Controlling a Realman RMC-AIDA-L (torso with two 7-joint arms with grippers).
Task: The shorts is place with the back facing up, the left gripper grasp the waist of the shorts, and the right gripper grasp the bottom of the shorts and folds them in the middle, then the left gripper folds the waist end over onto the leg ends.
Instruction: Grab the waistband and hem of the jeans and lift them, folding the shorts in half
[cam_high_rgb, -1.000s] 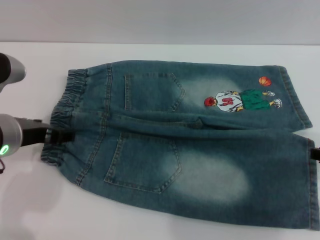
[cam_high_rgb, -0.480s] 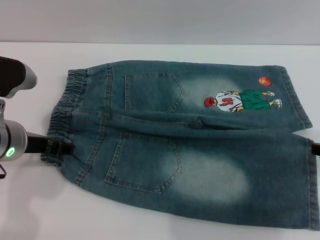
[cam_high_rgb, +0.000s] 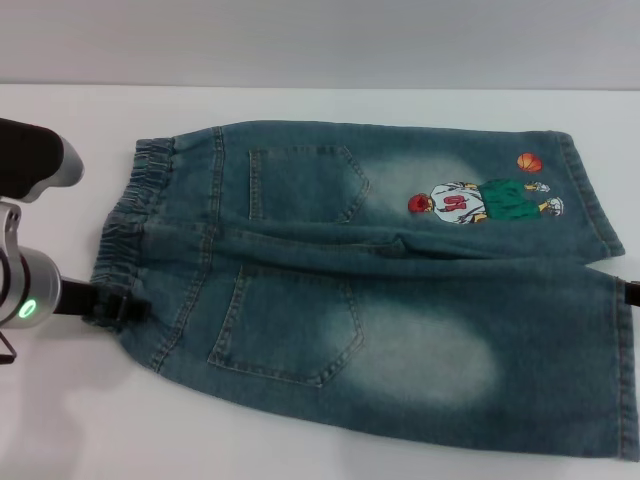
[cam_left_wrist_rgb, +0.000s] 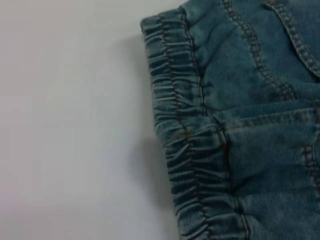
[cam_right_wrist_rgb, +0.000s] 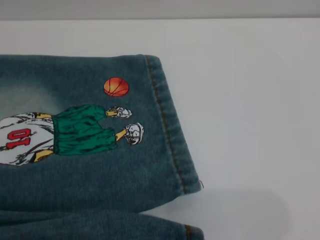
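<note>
Shorts (cam_high_rgb: 370, 290) lie flat, back up, on worktop (cam_high_rgb: 60, 420) for folding; left end effector (cam_high_rgb: 118, 308) touches near waist (cam_high_rgb: 125, 235) corner, fingers open; right end effector (cam_high_rgb: 632, 294) barely visible beside far-right hem, partly open.

Before me lies a plain white counter (cam_high_rgb: 330, 455). Flat on it rest the shorts (cam_high_rgb: 380, 290), faded blue denim with the back pockets facing up. The waist (cam_high_rgb: 125, 230), a ruffled elastic band, points toward my left; the leg ends (cam_high_rgb: 600, 200) toward my right, the farther one printed with a cartoon basketball player (cam_high_rgb: 480, 200) and an orange ball (cam_high_rgb: 529, 161).
</note>
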